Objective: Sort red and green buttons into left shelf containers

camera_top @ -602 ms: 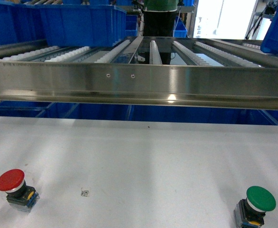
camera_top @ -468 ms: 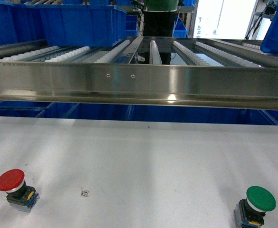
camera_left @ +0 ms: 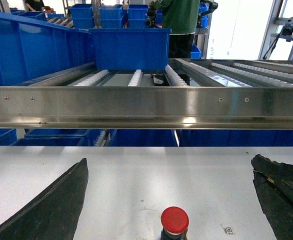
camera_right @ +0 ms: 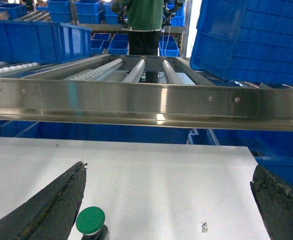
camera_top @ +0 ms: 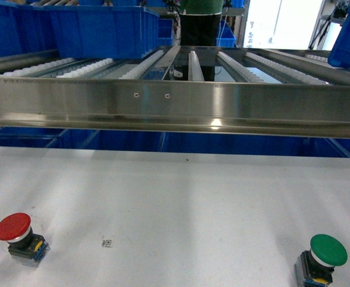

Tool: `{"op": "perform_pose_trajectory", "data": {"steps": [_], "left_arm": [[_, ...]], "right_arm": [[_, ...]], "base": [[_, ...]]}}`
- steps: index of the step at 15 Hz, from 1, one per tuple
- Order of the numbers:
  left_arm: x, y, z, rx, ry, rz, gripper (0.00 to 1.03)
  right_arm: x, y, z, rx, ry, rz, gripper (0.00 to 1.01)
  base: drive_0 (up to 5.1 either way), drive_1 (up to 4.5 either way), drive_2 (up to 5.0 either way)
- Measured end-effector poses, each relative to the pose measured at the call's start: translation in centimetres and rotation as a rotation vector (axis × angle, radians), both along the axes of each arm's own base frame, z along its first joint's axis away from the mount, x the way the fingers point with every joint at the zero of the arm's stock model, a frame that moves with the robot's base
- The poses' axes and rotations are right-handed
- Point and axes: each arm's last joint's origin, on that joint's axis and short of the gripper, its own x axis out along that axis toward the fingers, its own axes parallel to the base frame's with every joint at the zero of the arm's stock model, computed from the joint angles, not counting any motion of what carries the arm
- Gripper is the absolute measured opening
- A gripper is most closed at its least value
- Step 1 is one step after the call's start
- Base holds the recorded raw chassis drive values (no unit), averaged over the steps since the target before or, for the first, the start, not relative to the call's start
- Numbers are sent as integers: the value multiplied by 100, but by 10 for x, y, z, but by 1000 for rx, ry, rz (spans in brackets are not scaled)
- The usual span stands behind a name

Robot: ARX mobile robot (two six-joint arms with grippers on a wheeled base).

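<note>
A red button point(camera_top: 14, 227) on a grey and yellow base stands at the table's front left; the left wrist view shows the same red button point(camera_left: 175, 220) between the wide-apart fingers of my open left gripper point(camera_left: 169, 200). A green button point(camera_top: 328, 250) stands at the front right, and in the right wrist view this green button point(camera_right: 90, 220) sits close to the left finger of my open right gripper point(camera_right: 169, 200). Neither gripper shows in the head view. A blue container point(camera_left: 129, 47) sits on the left of the roller shelf point(camera_top: 175, 104).
The steel front rail of the shelf point(camera_left: 146, 105) spans the view above the white table point(camera_top: 181, 197). A large blue bin point(camera_right: 251, 40) sits on the shelf's right side. More blue bins point(camera_top: 133, 140) stand below. A person in green point(camera_left: 180, 20) stands behind.
</note>
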Motion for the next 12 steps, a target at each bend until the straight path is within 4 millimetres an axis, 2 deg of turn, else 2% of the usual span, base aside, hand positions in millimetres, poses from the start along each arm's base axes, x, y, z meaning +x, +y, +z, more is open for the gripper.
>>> {"op": "perform_pose_trajectory", "data": {"steps": [4,6,8,9,12], "left_arm": [[0,7,-1,-5,6,2,98],[2,12,2,-10,-18,-2,98],[18,9,1,-14,18,-45,98],[31,5,-4,-13,60,-74,98],[76,-7,-12,-11,221,-105,98]], "right_arm": [[0,7,1,-13,-10,0,98],[9,11,1,-42,7,-11,98],[25,13,-3,-72,65,3,98],[36,14,-8,-98,133,29,98],[73,14,-2,-132,215,55,98]], "base": [[0,0,0],[0,0,0],[0,0,0],[0,0,0],[0,0,0]]}}
